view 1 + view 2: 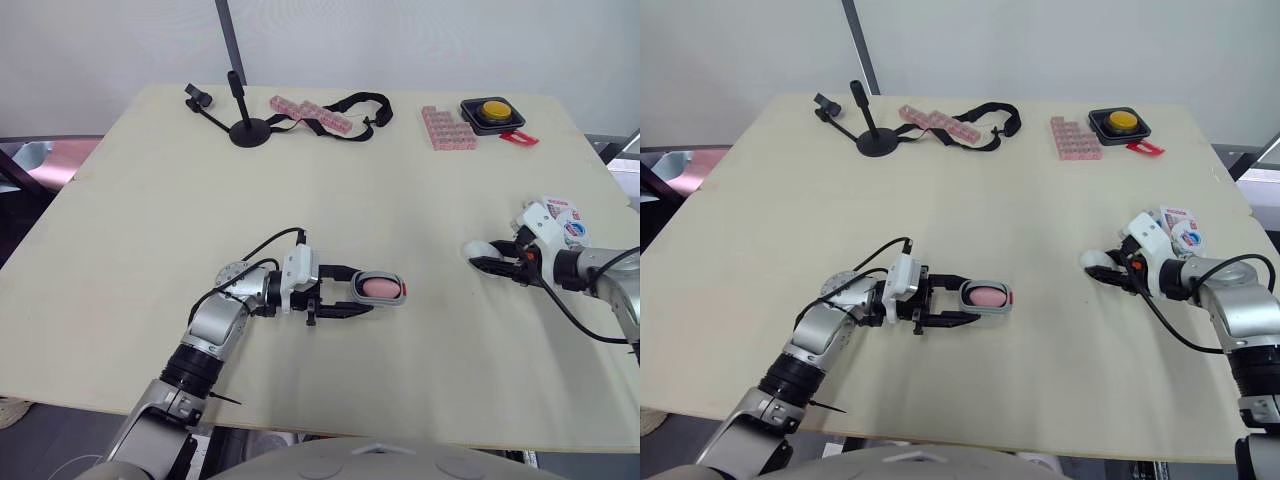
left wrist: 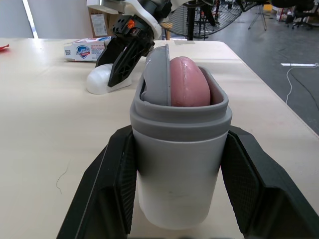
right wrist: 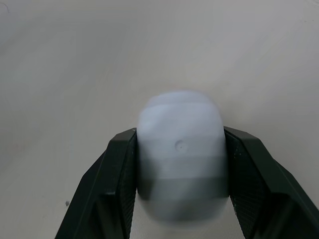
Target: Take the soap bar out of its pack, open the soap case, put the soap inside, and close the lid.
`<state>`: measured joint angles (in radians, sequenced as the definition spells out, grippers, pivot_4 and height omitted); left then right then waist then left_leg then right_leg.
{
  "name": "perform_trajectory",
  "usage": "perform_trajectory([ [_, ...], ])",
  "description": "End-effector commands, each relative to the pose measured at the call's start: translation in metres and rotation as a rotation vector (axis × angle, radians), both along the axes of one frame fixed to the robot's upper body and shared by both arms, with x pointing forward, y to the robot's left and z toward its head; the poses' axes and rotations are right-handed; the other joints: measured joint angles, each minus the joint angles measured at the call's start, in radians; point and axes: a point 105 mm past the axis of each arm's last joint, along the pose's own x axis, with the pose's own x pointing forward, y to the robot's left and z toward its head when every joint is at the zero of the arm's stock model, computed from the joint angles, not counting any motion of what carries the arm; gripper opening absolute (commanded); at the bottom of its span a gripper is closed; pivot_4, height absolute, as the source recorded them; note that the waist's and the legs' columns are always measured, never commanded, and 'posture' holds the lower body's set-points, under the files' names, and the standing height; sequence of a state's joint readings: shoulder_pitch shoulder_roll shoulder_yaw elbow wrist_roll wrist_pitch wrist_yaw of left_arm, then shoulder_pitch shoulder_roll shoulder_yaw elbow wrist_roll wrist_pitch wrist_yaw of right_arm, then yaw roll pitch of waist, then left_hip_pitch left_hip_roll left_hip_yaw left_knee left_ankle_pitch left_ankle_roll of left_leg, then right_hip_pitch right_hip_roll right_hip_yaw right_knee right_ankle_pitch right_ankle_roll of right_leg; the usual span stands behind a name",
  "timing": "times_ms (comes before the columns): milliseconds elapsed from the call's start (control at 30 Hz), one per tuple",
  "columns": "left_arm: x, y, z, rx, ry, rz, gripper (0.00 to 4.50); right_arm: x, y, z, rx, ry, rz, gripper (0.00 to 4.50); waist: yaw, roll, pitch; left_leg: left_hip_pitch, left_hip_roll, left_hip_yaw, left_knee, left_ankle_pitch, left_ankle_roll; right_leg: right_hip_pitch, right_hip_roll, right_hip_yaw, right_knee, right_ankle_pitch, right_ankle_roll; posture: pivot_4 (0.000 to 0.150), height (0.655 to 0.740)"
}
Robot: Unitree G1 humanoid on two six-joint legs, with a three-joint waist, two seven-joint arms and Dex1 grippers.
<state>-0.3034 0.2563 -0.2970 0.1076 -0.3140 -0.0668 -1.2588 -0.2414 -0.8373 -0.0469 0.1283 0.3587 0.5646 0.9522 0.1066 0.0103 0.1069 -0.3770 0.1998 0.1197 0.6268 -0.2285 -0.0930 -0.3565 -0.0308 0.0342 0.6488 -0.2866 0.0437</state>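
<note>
Left eye view: left fingers [image 1: 338, 312] clamped the soap case [image 2: 174, 172], its open mouth facing up, the lid [image 1: 478, 249] clamped in right fingers [image 3: 118, 186], well apart.

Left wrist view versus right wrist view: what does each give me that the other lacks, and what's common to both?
Left wrist view: the left end effector clamped on the open case, with the pink soap standing in it beside a grey insert, and the pack lying on the table beyond.
Right wrist view: the lid seen close up, with a small dimple at its middle.
Shared: the white lid gripped by the right end effector, and the table surface.
</note>
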Motion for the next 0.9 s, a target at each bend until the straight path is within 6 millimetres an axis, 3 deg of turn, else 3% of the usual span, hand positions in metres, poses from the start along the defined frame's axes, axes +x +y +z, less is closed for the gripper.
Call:
perform_trajectory([
  [33,-0.001,-0.003,0.009,-0.020,-0.038,-0.017,1.91,0.004,0.001,0.016,-0.003,-0.066,0.014,2.17,0.000,0.000,0.000,0.000,0.000,0.000,0.000,0.000,0.000,0.000,0.000,0.000,0.000,0.000,0.000,0.150,0.7395],
  [167,0.000,-0.003,0.010,-0.021,-0.039,-0.016,1.91,0.002,0.003,0.019,0.000,-0.072,0.032,2.17,0.000,0.000,0.000,0.000,0.000,0.000,0.000,0.000,0.000,0.000,0.000,0.000,0.000,0.000,0.000,0.150,0.7395],
  [367,0.002,-0.002,0.011,-0.027,-0.038,-0.006,1.91,-0.001,0.023,0.050,0.000,-0.167,0.181,2.17,0.000,0.000,0.000,0.000,0.000,0.000,0.000,0.000,0.000,0.000,0.000,0.000,0.000,0.000,0.000,0.150,0.7395],
  [467,0.004,-0.002,0.011,-0.029,-0.035,0.001,1.91,-0.013,0.059,0.084,0.043,-0.218,0.377,2.17,-0.003,0.002,0.002,0.000,0.000,0.000,0.000,0.000,0.000,-0.001,0.000,0.001,0.000,0.000,0.000,0.150,0.7395],
  [600,0.007,-0.003,0.010,-0.034,-0.020,0.016,1.91,-0.030,0.102,0.109,0.092,-0.226,0.541,2.17,-0.002,0.003,0.004,0.001,0.002,0.001,0.000,0.000,0.000,-0.001,0.002,0.002,0.001,0.000,0.000,0.150,0.7395],
  [733,0.011,-0.003,0.009,-0.035,-0.007,0.034,1.91,-0.048,0.137,0.116,0.091,-0.184,0.658,2.17,0.005,0.003,0.004,0.001,0.001,0.001,0.000,0.000,0.000,-0.001,0.002,0.002,0.002,0.000,0.000,0.150,0.7395],
  [900,0.013,-0.004,0.010,-0.037,-0.002,0.038,1.91,-0.065,0.154,0.108,0.014,-0.142,0.767,2.17,0.015,0.003,0.004,0.000,0.001,0.001,0.000,0.000,0.000,-0.002,0.002,0.002,0.002,0.000,0.000,0.150,0.7395],
])
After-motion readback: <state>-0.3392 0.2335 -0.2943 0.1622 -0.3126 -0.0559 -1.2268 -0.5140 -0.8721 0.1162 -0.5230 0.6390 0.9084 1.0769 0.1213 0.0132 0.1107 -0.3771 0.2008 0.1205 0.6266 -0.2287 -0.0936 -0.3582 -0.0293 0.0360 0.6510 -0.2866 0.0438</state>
